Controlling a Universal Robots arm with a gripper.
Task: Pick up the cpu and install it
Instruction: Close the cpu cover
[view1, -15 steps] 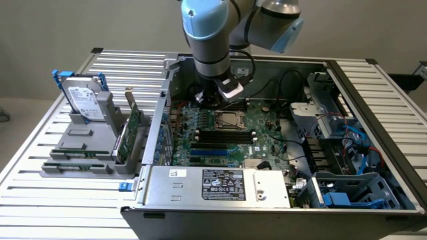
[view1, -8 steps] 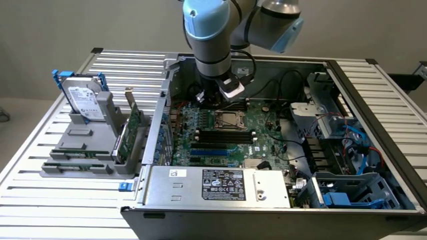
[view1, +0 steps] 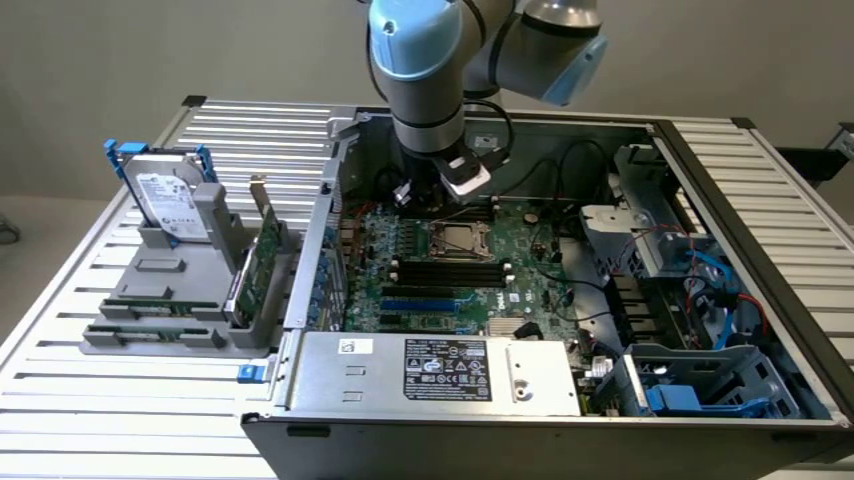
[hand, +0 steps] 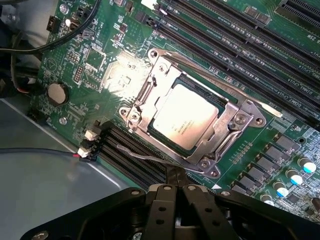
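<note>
Worktop (view1: 134, 420) carries the open PC case (view1: 747, 190). The arm reaches down into it over the motherboard (view1: 534, 295).

Step in hand, as I read it: the seating end of the install, working right at the socket.
- Case level: go in and out vertically. The case wall and loose black cables sit near the wrist, so a sideways swing risks a snag.
- Board level: memory slots run along both sides of the socket, so don't drag across them.
- Socket level: touch the metal socket frame (hand: 142, 97) only, with a light straight push. Side load would likely skew the chip on its contacts.
- I can't tell whether the retention levers (hand: 145, 156) are latched.

Hand (hand: 175, 189): clenched, fingers together, nothing in it. It hovers just beside the socket edge, not touching the chip. The exterior view puts it (view1: 420, 203) low over the board, just off the socket toward that view's left.

Containers:
- Case: motherboard, power supply box (view1: 441, 370) at the front, and a drive cage with blue parts on the exterior view's right.
- Grey holder (view1: 154, 305) on the worktop: hard drive (view1: 171, 200) upright with blue handles, and a card (view1: 264, 265) on edge beside it.
- Socket: the cpu (hand: 185, 117) lies flat inside the frame, silver top up, and looks level.
</note>
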